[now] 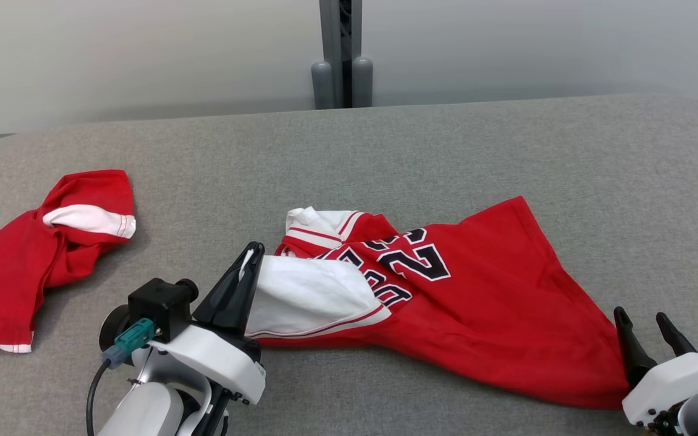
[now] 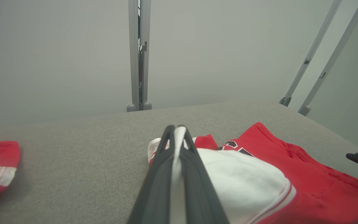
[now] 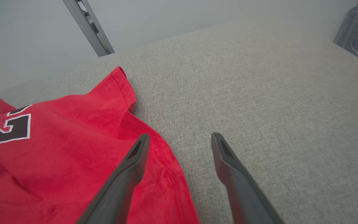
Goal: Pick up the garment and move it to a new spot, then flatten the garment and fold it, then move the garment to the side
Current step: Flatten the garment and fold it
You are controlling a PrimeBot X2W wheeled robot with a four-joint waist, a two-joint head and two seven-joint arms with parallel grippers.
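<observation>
The garment (image 1: 476,303) is a red jersey with black-and-white numbers and a white panel, lying crumpled across the middle of the grey table (image 1: 385,145). My left gripper (image 1: 252,254) is shut on the white edge of the garment at its left end; white cloth (image 2: 176,146) shows pinched between the two dark fingers. My right gripper (image 1: 643,318) stands open at the garment's right corner, one finger (image 3: 135,155) over the red hem (image 3: 163,155) and the other over bare table, holding nothing.
A second red and white garment (image 1: 40,254) lies bunched at the table's left side. A grey post (image 1: 342,54) stands behind the table's far edge. Bare grey surface stretches across the back and right (image 3: 275,93).
</observation>
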